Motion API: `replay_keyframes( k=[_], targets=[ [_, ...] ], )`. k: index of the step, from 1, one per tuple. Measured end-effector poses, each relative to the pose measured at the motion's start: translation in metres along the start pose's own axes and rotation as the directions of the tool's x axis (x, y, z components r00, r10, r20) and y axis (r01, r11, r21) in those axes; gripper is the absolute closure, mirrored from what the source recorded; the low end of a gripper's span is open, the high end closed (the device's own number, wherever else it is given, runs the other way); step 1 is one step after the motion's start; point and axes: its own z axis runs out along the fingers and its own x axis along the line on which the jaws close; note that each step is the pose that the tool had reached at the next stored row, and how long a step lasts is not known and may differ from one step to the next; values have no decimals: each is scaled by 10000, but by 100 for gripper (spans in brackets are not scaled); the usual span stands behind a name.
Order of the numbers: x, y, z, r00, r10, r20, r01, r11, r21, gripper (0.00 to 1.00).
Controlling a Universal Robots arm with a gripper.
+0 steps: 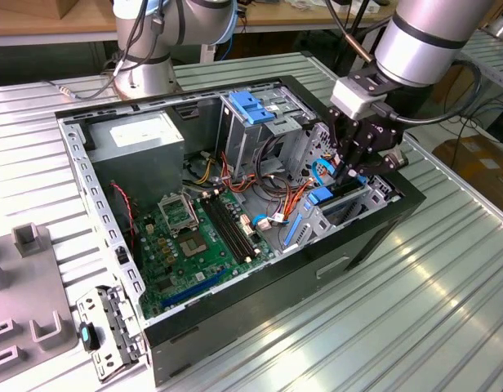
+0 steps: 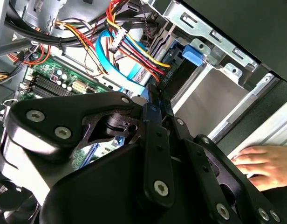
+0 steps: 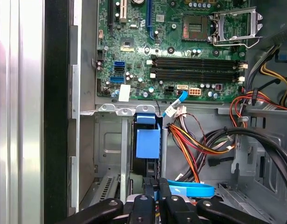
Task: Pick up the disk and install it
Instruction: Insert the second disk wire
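Over on the exterior view's left, a grey fixture (image 1: 27, 310) is sitting on the ribbed metal table (image 1: 415, 327), with a loose metal bracket (image 1: 113, 331) lying just beside the open computer case (image 1: 235, 204). No writing is making itself readable anywhere. Inside the case the green motherboard (image 1: 194, 241) is lying flat, and a pale-blue latch plate (image 1: 247, 106) is standing up at the far drive cage.

Moving right, the silver arm is reaching down steeply into the case's right end, its black end effector (image 1: 359, 159) sitting low among the drive bays. In the first wrist view the disk (image 3: 148, 142) is standing edge-up in a bay slot, its blue tab just beyond the end effector (image 3: 153, 196), whose fingers are closing narrowly together around its near edge; the drive's body is mostly hidden in the slot. In the second wrist view, a person's hand (image 2: 260, 163) is at the right edge, away from the case.
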Motion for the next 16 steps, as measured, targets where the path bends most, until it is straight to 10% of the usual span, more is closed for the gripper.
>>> replay_keyframes(
  k=[16],
  targets=[
    [20, -2, 53, 9999, 6, 124, -6, 10000, 4, 84]
  ],
)
